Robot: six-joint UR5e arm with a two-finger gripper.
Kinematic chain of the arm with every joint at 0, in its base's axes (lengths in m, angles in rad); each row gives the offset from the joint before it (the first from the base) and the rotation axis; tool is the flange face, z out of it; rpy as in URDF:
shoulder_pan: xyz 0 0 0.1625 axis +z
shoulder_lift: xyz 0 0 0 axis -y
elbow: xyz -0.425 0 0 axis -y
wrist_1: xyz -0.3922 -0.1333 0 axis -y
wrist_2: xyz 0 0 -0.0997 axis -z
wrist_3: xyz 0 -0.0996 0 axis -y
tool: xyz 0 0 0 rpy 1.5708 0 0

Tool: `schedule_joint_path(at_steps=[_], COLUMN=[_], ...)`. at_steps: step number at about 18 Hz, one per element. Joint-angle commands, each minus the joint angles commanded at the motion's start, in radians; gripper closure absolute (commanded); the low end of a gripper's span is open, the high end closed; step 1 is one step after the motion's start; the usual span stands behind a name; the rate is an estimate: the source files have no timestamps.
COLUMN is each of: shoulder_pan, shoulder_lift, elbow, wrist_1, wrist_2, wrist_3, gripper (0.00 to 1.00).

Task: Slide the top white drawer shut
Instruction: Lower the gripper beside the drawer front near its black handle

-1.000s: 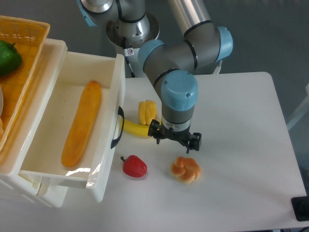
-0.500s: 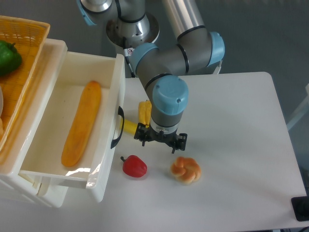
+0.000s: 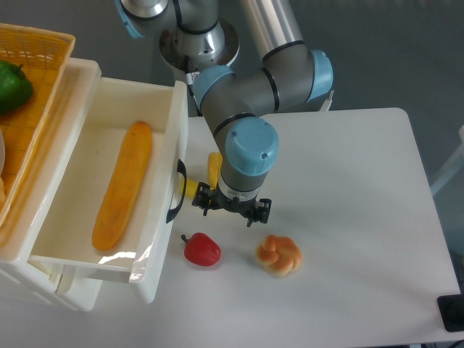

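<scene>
From my station I count one top white drawer [image 3: 156, 239] pulled out, with one black handle [image 3: 176, 191] on its front. Inside it lies one long orange loaf [image 3: 123, 185]. On the table [image 3: 362, 217] I see one red pepper [image 3: 201, 249], one knotted bun [image 3: 279, 254] and one banana [image 3: 191, 189], plus one yellow item [image 3: 214, 165] mostly hidden behind the arm. At the upper left I count one orange basket [image 3: 40, 51] holding one green pepper [image 3: 13, 85]. One gripper [image 3: 230, 209] is in view.
</scene>
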State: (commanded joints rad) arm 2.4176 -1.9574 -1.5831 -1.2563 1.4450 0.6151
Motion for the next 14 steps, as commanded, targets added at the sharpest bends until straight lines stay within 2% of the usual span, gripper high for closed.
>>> schedule_joint_path(at_steps=[14], shoulder_pan=[-0.005], shoulder_lift=[0.015], elbow=[0.006], wrist_1=[0.0], wrist_2=[-0.021], wrist_3=[0.005], gripper=[0.0])
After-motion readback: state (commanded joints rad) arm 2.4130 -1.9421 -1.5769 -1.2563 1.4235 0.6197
